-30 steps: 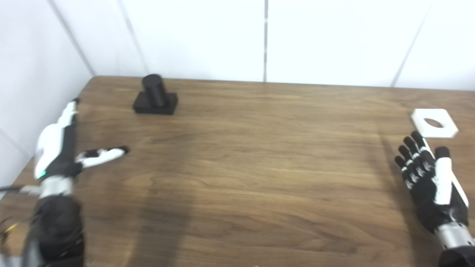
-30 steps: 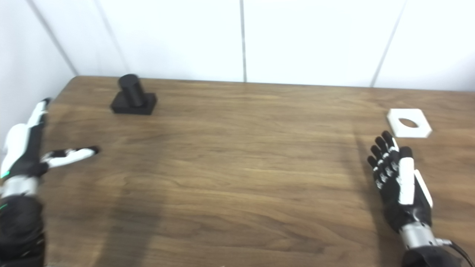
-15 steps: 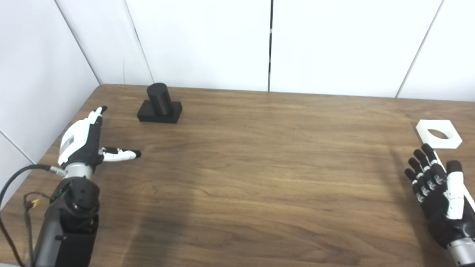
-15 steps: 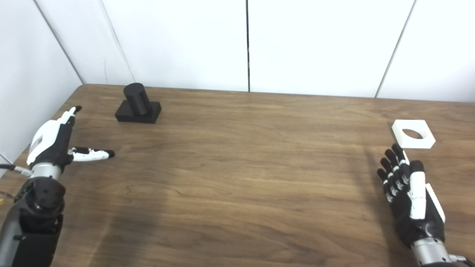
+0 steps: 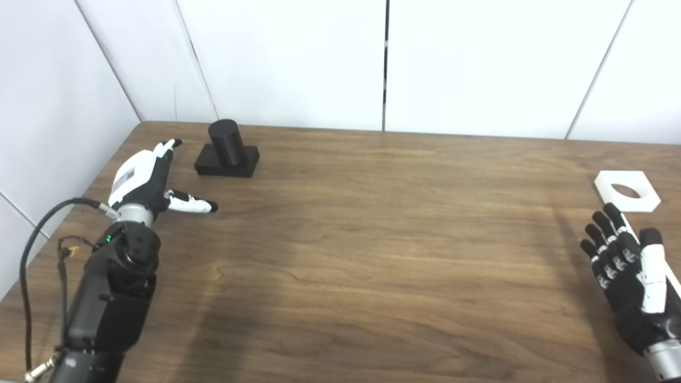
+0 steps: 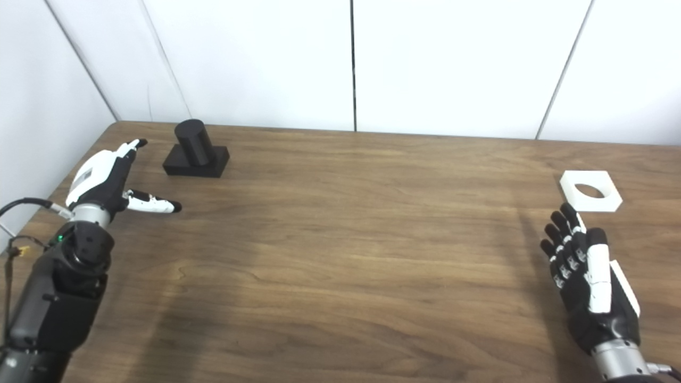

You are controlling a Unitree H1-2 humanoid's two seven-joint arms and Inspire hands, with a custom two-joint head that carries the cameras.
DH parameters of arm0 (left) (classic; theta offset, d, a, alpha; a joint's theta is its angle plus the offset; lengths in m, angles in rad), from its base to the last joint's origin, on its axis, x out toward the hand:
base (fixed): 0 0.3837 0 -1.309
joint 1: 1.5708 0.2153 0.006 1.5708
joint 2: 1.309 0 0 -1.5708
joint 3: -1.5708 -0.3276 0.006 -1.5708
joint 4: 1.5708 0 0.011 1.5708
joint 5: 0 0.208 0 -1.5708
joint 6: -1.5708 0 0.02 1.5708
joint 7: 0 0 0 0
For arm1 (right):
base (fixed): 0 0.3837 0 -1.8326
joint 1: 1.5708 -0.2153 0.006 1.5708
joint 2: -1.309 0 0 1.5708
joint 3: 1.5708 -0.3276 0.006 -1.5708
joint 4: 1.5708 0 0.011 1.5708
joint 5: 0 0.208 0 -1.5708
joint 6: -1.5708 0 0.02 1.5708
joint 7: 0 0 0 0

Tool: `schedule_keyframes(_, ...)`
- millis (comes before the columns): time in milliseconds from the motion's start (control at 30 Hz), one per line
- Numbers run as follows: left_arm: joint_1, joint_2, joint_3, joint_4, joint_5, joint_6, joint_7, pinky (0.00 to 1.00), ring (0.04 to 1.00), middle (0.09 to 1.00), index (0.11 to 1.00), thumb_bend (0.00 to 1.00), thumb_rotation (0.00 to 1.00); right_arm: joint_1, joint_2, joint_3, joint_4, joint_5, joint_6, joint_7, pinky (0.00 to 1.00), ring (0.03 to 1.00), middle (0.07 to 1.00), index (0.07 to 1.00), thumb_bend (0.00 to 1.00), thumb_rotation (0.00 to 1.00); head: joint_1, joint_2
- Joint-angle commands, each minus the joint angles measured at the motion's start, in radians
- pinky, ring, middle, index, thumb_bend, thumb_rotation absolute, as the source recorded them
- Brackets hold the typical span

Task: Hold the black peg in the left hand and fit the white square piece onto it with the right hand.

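One black peg (image 5: pixel 227 150), one white square piece (image 5: pixel 627 191) — two hands, one wooden table (image 5: pixel 372 239).

You get bright, even, sharp frames; soft broad shadows fall on the worktop (image 5: pixel 372 255) at 7 and 4 o'clock.

A bare brown wooden table (image 5: pixel 372 223) fills the view, its grain running crosswise. White wall panels (image 5: pixel 287 58) rise behind it, and a dark vertical seam (image 5: pixel 385 64) splits them near the middle.
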Motion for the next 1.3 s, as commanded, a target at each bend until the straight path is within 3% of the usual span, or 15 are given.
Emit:
schedule_keyframes(0,-0.072,0.057,-0.003,0.004,0.006,-0.005,-0.002,1.00,1.000,1.000,0.970,0.98,0.15,-0.017,-0.014,-0.001,-0.036,0.008,-0.020,0.012,1.00,1.000,1.000,1.000,0.59,1.00,0.001,0.000)
schedule_keyframes(433,-0.223,0.090,-0.068,0.205,-0.020,-0.018,-0.008,1.00,1.000,1.000,0.969,0.96,0.13,-0.004,-0.007,-0.005,-0.039,0.021,-0.018,0.011,1.00,1.000,0.999,1.000,0.59,1.00,-0.005,-0.002)
schedule_keyframes(700,-0.278,0.077,-0.089,0.241,-0.053,-0.002,-0.016,1.00,1.000,1.000,0.977,0.96,0.15,0.004,-0.010,-0.006,-0.043,0.028,-0.018,0.015,1.00,1.000,0.998,1.000,0.58,1.00,-0.007,-0.005)
schedule_keyframes(1267,-0.393,0.086,-0.179,0.458,-0.088,-0.091,0.000,1.00,1.000,0.999,0.948,0.98,0.08,0.042,-0.022,-0.013,-0.089,0.037,-0.007,0.016,1.00,0.987,0.981,1.000,0.64,1.00,-0.022,-0.010)
